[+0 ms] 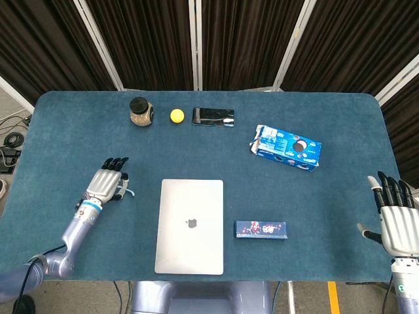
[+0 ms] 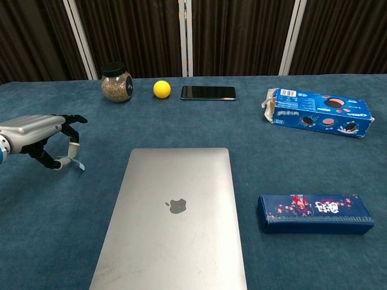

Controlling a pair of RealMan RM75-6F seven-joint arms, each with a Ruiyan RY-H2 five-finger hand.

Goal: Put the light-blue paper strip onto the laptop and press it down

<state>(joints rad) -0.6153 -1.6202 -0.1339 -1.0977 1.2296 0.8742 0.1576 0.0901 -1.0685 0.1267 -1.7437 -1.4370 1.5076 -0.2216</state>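
Note:
The light-blue paper strip (image 2: 77,161) is pinched between the thumb and a finger of my left hand (image 2: 40,135), just off the blue cloth, its free end hanging down toward the laptop. In the head view the strip (image 1: 129,191) shows at the right edge of my left hand (image 1: 107,184). The closed silver laptop (image 1: 190,226) lies at the front centre of the table, a short way right of that hand; the chest view shows the laptop (image 2: 172,217) with a bare lid. My right hand (image 1: 395,221) hovers at the table's front right edge, fingers spread and empty.
Along the back stand a glass jar (image 1: 140,111), a yellow ball (image 1: 177,116) and a black phone (image 1: 213,116). A blue cookie box (image 1: 287,148) lies at the right. A dark blue box (image 1: 261,229) sits just right of the laptop.

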